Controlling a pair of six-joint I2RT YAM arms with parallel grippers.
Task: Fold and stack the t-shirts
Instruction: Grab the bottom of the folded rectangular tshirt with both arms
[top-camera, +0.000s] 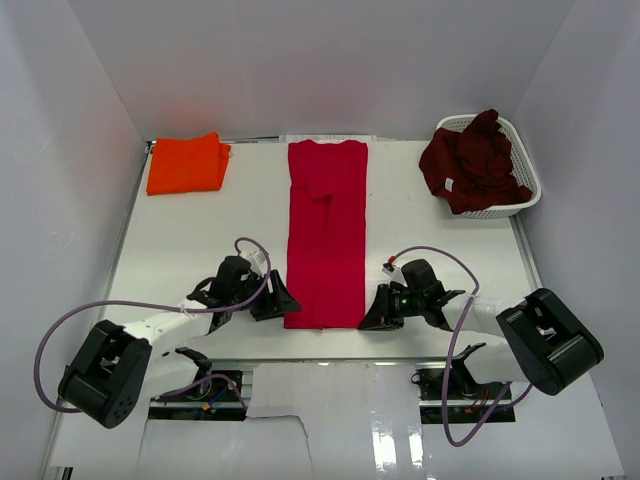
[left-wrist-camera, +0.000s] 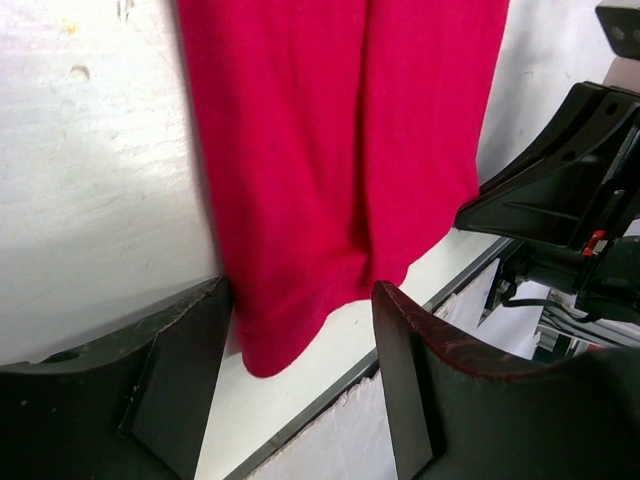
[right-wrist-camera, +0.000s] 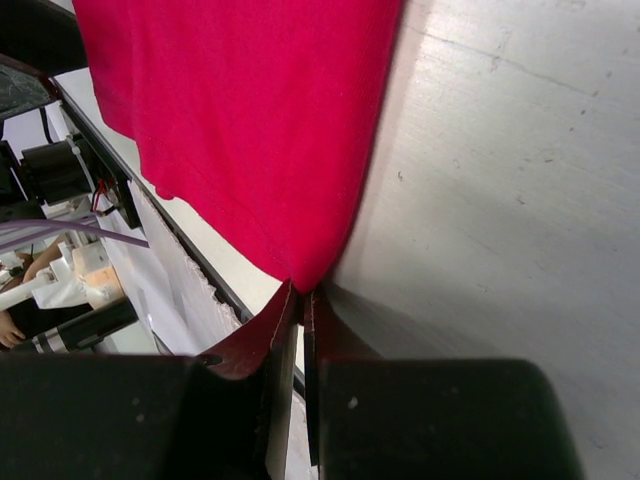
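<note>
Your right gripper (right-wrist-camera: 303, 300) pinches the lower right corner of the crimson t-shirt (top-camera: 326, 235), which lies as a long strip at centre frame. Your left gripper (left-wrist-camera: 300, 300) stands wide, straddling the lower left corner. You have the orange t-shirt (top-camera: 187, 163) folded upper left and the maroon t-shirt (top-camera: 472, 160) heaped in the basket (top-camera: 528, 185) upper right.

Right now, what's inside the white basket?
A dark maroon t-shirt is bunched up in the basket, spilling over its rim, with a small white tag showing. Anything beneath the shirt is covered, so I can't see the basket's bottom.
</note>
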